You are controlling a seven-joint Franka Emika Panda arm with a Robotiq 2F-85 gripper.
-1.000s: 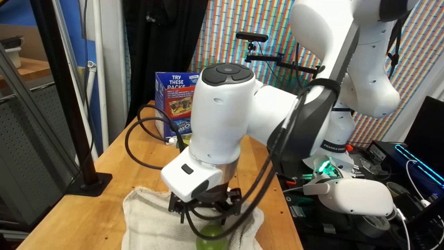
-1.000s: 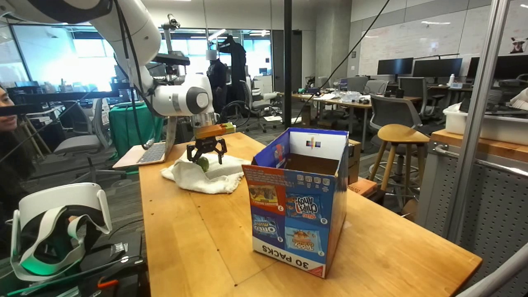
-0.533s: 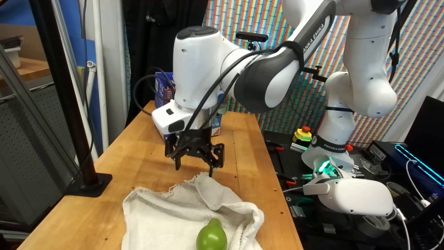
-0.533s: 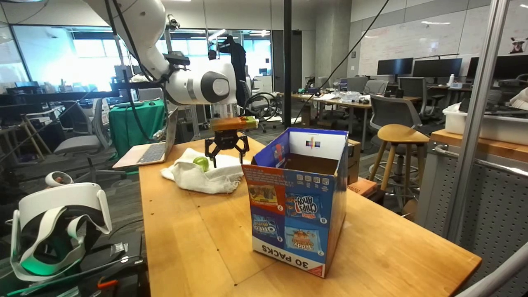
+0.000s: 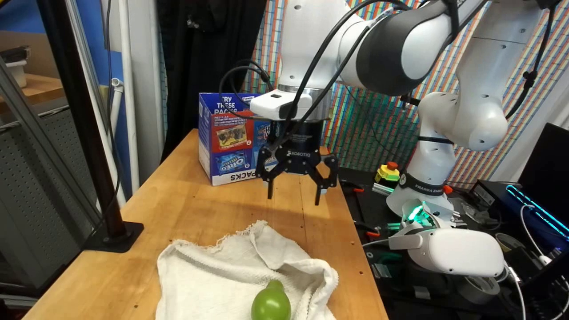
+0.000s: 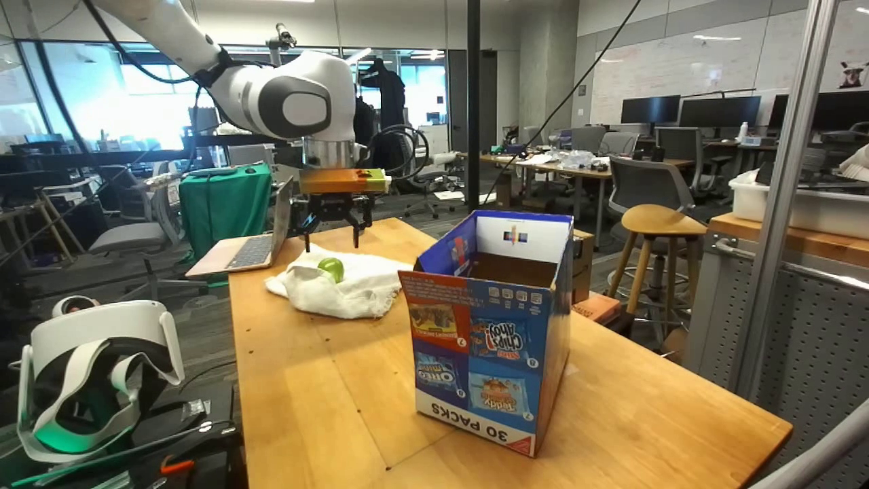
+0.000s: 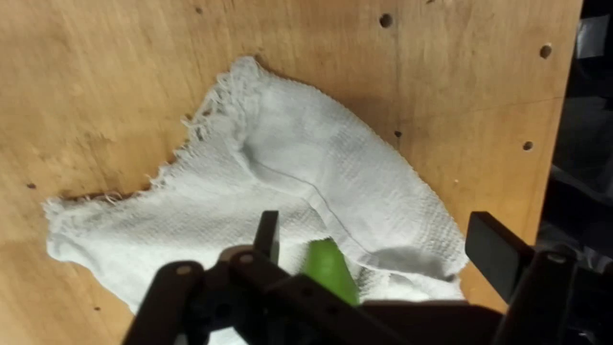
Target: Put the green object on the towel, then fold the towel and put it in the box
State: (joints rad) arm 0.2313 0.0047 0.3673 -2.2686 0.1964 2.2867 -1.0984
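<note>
Black two-finger gripper (image 5: 293, 199) up in the air, jaws spread wide, nothing held; glossy lime-green pear-shaped object (image 5: 271, 306) sits on the rumpled off-white cloth towel (image 5: 204, 280), lower down. Drilled blond-wood tabletop (image 6: 292, 394); dark monitors (image 6: 719, 114) and whiteboard (image 6: 733, 58) beyond. Legible: ROBOTIQ on the gripper; "30 PACKS", "Chips Ahoy!", "Oreo" on the blue-and-red printed cardboard box (image 6: 489, 339).

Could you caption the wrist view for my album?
Beyond the open end effector, a green object lies on a rumpled pale towel on a wooden table.
</note>
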